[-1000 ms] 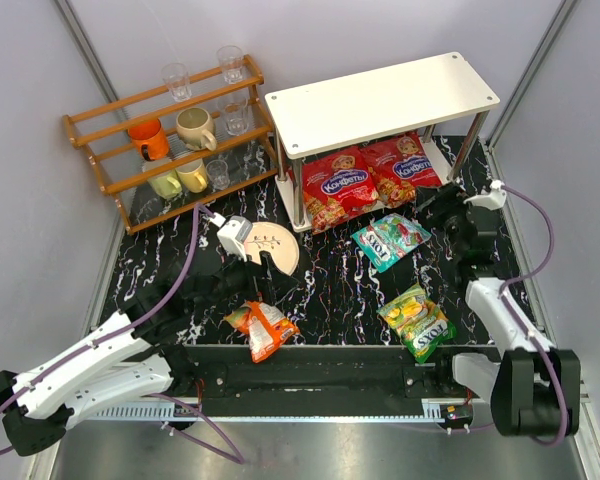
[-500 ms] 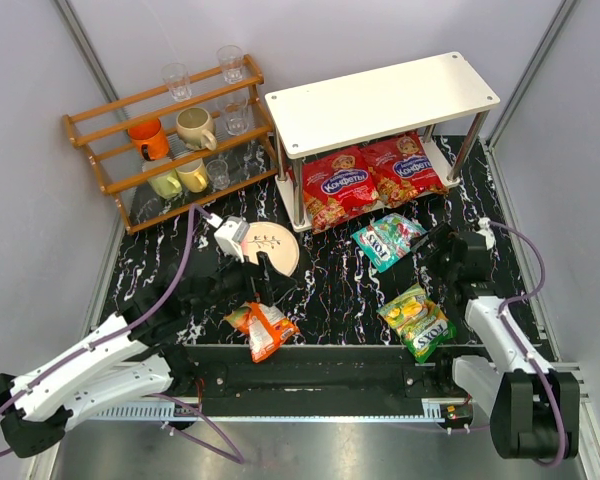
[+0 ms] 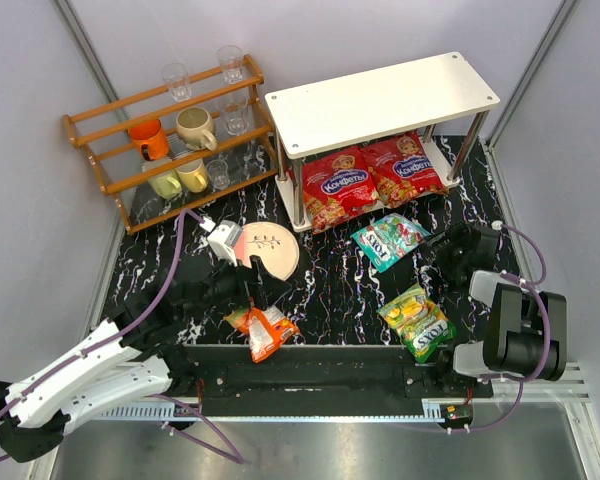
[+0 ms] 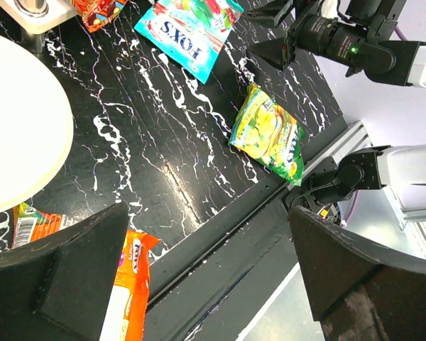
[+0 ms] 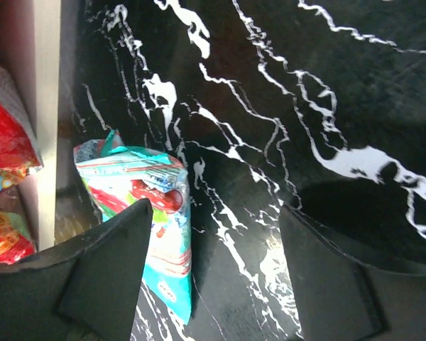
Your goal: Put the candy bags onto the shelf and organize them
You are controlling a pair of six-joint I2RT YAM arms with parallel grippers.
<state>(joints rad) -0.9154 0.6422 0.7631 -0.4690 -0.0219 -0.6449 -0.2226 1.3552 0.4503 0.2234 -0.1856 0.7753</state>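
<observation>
The white two-tier shelf (image 3: 380, 100) stands at the back right, with two large red candy bags (image 3: 338, 185) (image 3: 405, 168) on its lower tier. The teal bag (image 3: 390, 240) lies on the black marble table in front of it. The yellow-green bag (image 3: 417, 320) lies near the front right and the orange bag (image 3: 263, 328) at the front centre. My left gripper (image 3: 252, 292) is open and empty, high above the table near the orange bag (image 4: 128, 284). My right gripper (image 3: 430, 250) is open and empty, low over the table, right of the teal bag (image 5: 153, 213).
An orange-brown wooden rack (image 3: 170, 130) with cups and glasses stands at the back left. A white plate (image 3: 270, 248) lies beside my left wrist. A black rail (image 3: 330, 365) runs along the table's front edge. Grey walls close in both sides.
My right arm has drawn back from the shelf and dropped low beside the teal bag. My left gripper has hardly moved.
</observation>
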